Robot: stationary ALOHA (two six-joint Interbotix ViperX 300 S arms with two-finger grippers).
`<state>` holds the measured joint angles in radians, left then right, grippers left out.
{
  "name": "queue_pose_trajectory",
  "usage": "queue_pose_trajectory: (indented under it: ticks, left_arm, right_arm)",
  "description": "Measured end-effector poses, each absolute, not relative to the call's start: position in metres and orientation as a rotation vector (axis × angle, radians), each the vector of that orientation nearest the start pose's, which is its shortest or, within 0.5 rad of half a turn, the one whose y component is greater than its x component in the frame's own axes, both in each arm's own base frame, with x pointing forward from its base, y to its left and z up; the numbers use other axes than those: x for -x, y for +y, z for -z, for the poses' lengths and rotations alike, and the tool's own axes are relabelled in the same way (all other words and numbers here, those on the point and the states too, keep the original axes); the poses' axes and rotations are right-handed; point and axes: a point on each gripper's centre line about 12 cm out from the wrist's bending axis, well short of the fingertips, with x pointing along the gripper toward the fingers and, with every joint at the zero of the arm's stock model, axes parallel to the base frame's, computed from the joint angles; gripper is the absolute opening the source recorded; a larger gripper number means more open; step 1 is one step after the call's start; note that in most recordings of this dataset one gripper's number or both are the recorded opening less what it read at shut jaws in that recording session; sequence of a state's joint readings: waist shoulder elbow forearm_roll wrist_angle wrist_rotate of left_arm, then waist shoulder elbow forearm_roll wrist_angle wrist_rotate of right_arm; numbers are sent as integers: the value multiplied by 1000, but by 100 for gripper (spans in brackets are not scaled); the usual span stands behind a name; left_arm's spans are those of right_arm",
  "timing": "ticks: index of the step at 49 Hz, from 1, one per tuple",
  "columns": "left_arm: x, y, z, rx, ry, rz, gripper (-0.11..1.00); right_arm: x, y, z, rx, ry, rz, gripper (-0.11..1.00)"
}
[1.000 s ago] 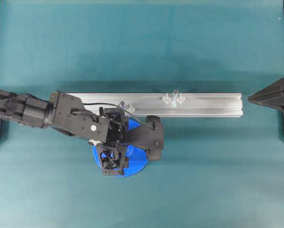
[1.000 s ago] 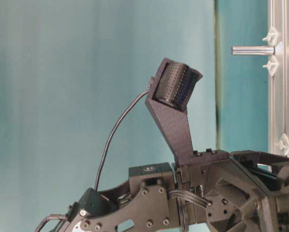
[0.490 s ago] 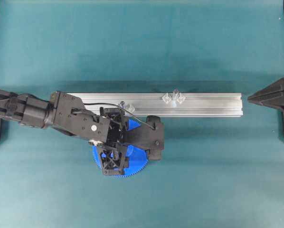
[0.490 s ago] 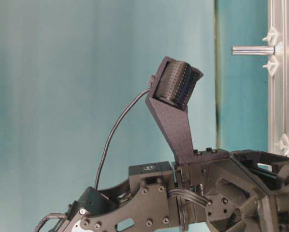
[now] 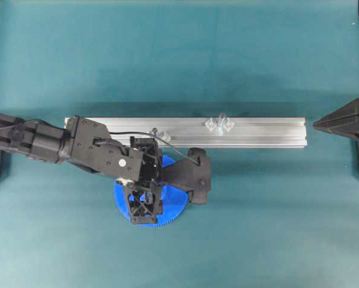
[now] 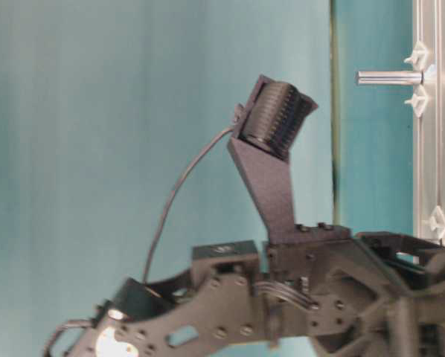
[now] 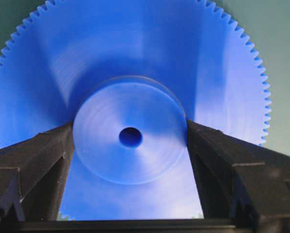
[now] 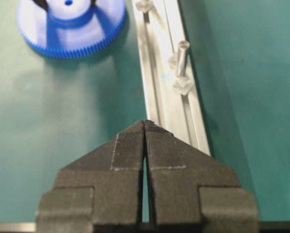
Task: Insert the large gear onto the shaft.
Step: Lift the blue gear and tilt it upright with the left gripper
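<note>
The large gear point(image 7: 135, 73) is a bright-blue toothed disc with a raised hub and a small centre hole. My left gripper point(image 7: 130, 138) is shut on the hub, one finger touching each side. In the overhead view the gear point(image 5: 173, 211) lies in front of the rail, mostly under my left gripper point(image 5: 144, 198). I cannot tell whether it is off the mat. The shaft point(image 5: 221, 119) stands upright on the rail between two clear brackets, to the right of the gear; it also shows in the table-level view point(image 6: 390, 76) and the right wrist view point(image 8: 182, 57). My right gripper point(image 8: 145, 125) is shut and empty.
A long aluminium rail point(image 5: 263, 133) runs left to right across the green mat. A second bracket pair with a short stub point(image 5: 158, 132) sits on the rail just behind the left wrist. My right gripper point(image 5: 323, 125) hovers off the rail's right end.
My left arm has shifted slightly and the gear in its grip has moved a little to the left; the arm is motion-blurred in the table-level view. The right arm has not moved.
</note>
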<state>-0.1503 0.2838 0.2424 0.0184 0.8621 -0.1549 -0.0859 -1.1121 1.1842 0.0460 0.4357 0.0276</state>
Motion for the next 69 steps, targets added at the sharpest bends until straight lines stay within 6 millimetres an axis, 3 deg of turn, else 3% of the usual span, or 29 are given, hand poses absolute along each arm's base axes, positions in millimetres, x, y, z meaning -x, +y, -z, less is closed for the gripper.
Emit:
queue_pose_trajectory:
  ticks: [20, 36, 69]
  left_arm:
    - [-432, -64, -166, 5, 1411, 8, 76]
    - [-444, -61, -210, -8, 1430, 10, 76]
    - [-470, -20, -307, -7, 1263, -2, 76]
  right_arm:
    - [-159, -11, -232, -93, 511, 83, 1]
    - [-159, -12, -230, -95, 503, 84, 1]
    - [-156, -11, -231, -95, 486, 83, 1]
